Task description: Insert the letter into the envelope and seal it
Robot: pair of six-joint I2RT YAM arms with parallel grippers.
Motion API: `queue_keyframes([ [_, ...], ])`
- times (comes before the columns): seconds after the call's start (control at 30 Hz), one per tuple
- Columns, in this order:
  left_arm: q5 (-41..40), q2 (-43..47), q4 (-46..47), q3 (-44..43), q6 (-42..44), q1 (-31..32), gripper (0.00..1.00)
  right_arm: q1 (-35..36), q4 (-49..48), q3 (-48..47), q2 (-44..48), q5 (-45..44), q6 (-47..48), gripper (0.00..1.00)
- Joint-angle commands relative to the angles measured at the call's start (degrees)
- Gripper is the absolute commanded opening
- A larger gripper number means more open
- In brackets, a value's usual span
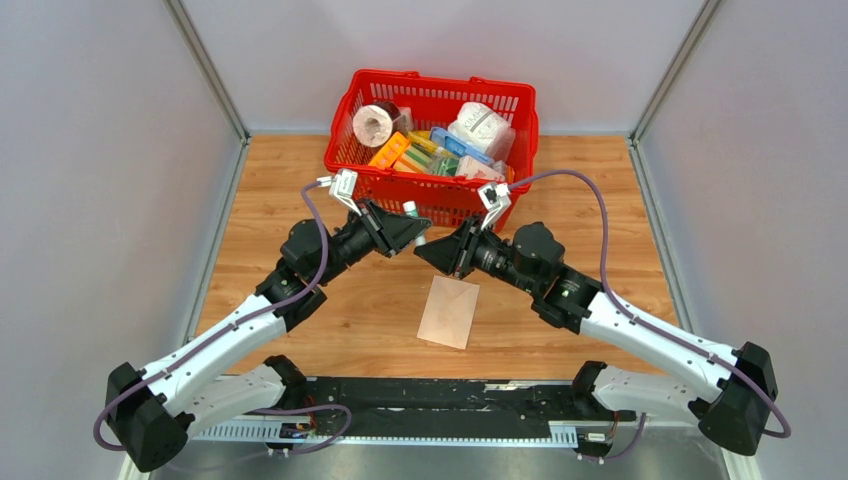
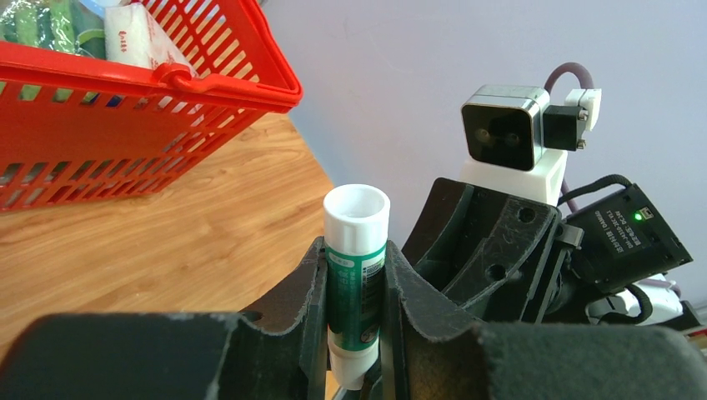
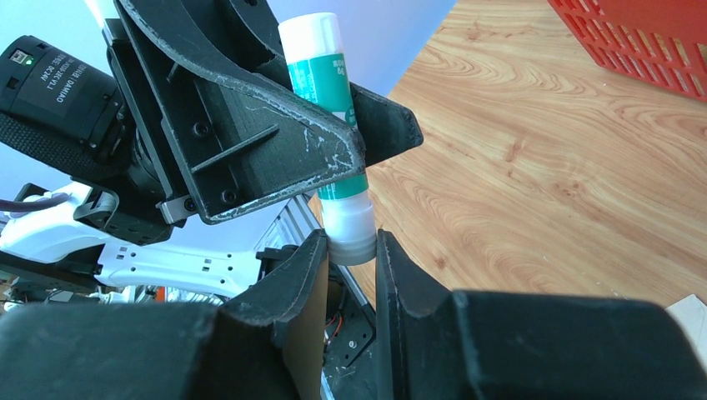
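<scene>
The tan envelope [image 1: 449,311] lies flat on the wooden table, in front of both grippers; one corner of it [image 3: 692,305] shows in the right wrist view. The letter is not in view. My left gripper [image 1: 405,232] [image 2: 356,292] is shut on the green body of a glue stick [image 1: 414,222] [image 2: 356,275] and holds it above the table. My right gripper [image 1: 432,250] [image 3: 350,250] meets it tip to tip. Its fingers are shut on the stick's white end [image 3: 350,233]. The stick's other white end [image 2: 357,212] sticks out past the left fingers.
A red basket [image 1: 450,195] full of packets and paper rolls stands at the back, just behind the grippers; it also shows in the left wrist view [image 2: 125,125] and in the right wrist view [image 3: 650,42]. Grey walls close the left, right and back sides.
</scene>
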State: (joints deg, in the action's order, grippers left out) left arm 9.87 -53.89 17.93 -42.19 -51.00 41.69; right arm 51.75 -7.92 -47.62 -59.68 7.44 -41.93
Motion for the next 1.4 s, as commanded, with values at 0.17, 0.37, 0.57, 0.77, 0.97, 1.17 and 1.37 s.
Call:
queue_keyframes([
  [0.17,2.0,-0.3,-4.0,0.7,4.3,1.2,0.00,-0.5,-7.8,-2.1,-0.1,-7.1,0.4,0.15],
  [0.37,1.5,-0.7,-4.1,1.1,6.3,2.5,0.00,-0.5,-7.9,-3.0,-0.9,-7.4,0.5,0.15],
  [0.57,0.3,-0.8,-5.0,1.7,8.2,3.2,0.00,-0.5,-8.6,-3.3,-0.3,-7.4,0.4,0.15],
  [0.77,0.1,-0.7,-3.1,3.0,9.0,3.9,0.00,-0.6,-10.4,-2.7,-0.3,-9.6,-0.4,0.15],
  [0.97,1.4,0.3,-5.3,2.7,11.6,4.0,0.00,-0.6,-7.5,-3.5,0.5,-11.2,1.9,0.15],
  [1.17,4.3,0.5,-5.1,2.7,10.7,4.0,0.00,-0.7,-8.3,-4.1,0.4,-9.7,7.0,0.16],
  [1.37,4.1,2.3,-10.0,1.2,10.3,4.0,0.00,-0.6,-8.1,-5.6,-0.4,-8.8,13.3,0.16],
])
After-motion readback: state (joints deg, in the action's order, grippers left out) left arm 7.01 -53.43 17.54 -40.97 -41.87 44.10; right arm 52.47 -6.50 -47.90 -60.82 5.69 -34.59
